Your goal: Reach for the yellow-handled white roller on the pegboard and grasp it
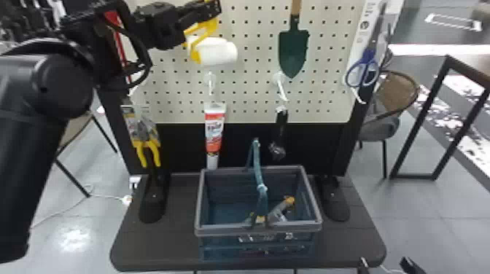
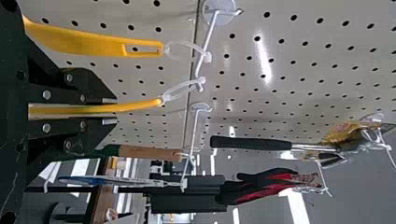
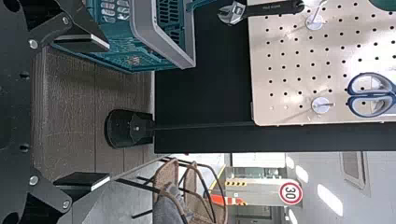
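The white roller (image 1: 215, 51) hangs before the pegboard's upper left part in the head view. My left gripper (image 1: 210, 10) is at its yellow frame, above the white part. In the left wrist view my left gripper (image 2: 110, 110) is shut on the yellow handle (image 2: 137, 105), which lies between both fingers. A clear loop (image 2: 180, 89) at the handle's end reaches to a hook. Low at the right of the head view, my right gripper (image 1: 386, 266) is parked. The right wrist view shows my right gripper (image 3: 102, 112) open, with nothing between its fingers.
Another yellow handle (image 2: 93, 42) hangs beside the held one. A green trowel (image 1: 292, 51) and blue scissors (image 1: 364, 69) hang to the right on the pegboard (image 1: 251, 40). Pliers (image 1: 146, 136) and a tube (image 1: 214, 131) hang lower, above a basket (image 1: 311, 196) on the table.
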Motion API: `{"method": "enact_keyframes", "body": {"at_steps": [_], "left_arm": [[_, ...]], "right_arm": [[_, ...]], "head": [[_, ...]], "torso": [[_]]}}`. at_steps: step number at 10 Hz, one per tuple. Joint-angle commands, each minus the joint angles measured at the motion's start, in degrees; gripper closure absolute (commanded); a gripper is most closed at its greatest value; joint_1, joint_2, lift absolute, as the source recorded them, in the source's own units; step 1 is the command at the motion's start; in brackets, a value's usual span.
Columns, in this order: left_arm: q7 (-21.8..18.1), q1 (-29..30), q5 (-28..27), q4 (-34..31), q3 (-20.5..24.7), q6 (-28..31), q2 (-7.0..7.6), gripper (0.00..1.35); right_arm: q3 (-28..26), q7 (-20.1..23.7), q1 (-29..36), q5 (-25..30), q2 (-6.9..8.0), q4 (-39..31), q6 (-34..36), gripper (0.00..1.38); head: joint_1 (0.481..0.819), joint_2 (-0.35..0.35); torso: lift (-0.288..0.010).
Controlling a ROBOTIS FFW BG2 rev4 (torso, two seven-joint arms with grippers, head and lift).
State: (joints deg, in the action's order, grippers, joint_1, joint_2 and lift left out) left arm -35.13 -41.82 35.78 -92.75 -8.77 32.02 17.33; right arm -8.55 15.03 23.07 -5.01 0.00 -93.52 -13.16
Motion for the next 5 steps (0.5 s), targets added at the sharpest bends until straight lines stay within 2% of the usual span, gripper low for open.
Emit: {"method": "enact_keyframes", "body": {"at_steps": [1, 5], "left_arm": [[0.06, 0.52, -0.18, 0.38, 0.5, -2.23, -0.37, 1.21], [0.24, 0.6, 0.61, 0.64, -0.02, -2.05, -0.37, 1.21]], "right_arm": [[-0.06, 0.0, -0.14, -0.09, 0.05, 0.0, -0.11, 0.3], [-0.06, 0.09, -0.14, -0.09, 0.05, 0.09, -0.11, 0.3]], "head": [[0.549, 0.0], [0.549, 0.0]], "torso": [[-0.1], [-0.1]]}}
